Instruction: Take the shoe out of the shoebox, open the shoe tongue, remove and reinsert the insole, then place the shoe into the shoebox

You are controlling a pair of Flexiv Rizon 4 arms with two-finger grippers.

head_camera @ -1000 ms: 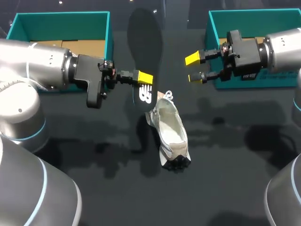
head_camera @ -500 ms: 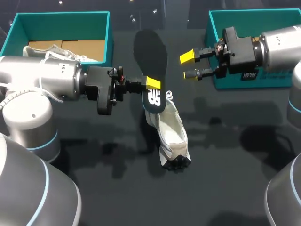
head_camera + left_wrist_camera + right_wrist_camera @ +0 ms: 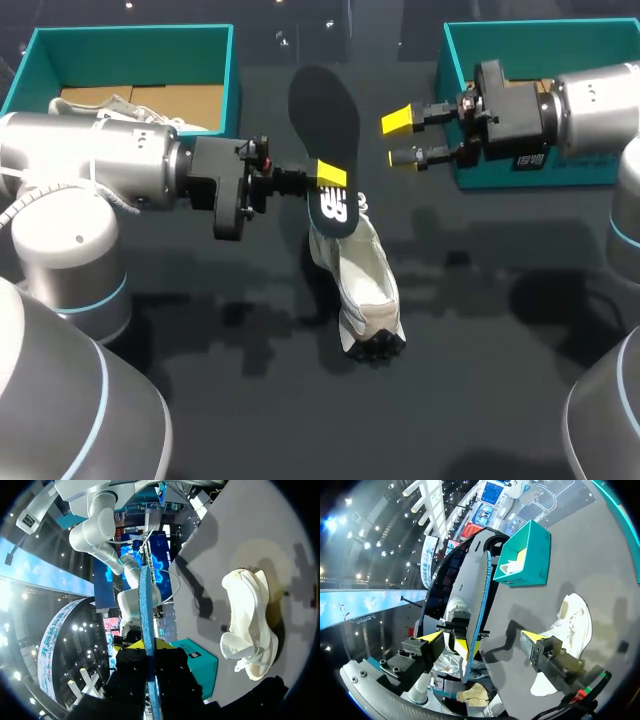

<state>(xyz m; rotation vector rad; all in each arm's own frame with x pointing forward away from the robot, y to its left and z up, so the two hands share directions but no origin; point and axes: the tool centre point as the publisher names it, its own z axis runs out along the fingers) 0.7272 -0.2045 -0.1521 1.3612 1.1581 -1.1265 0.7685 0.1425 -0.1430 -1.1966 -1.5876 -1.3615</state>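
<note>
The shoe (image 3: pixel 362 280) lies out on the table (image 3: pixel 500 330), its insole (image 3: pixel 325 110) removed and gripped by the left claw (image 3: pixel 330 178), the right claw (image 3: pixel 400 140) open and empty; reinserting and boxing remain.

Our left gripper (image 3: pixel 331 177) is clamped on the insole (image 3: pixel 325 120), and that long dark blade hangs over the table's middle, a wall between our two arms. Its lower end sits right at the shoe's (image 3: pixel 365 280) opening, but we still see most of the way in there from above. Between the insole and our spread right gripper (image 3: pixel 402 140) a lane stands open. Our left arm (image 3: pixel 100 165) bars the front of the left shoebox (image 3: pixel 228 70). Our right arm (image 3: pixel 590 100) hangs over the right shoebox's (image 3: pixel 447 65) near corner.
</note>
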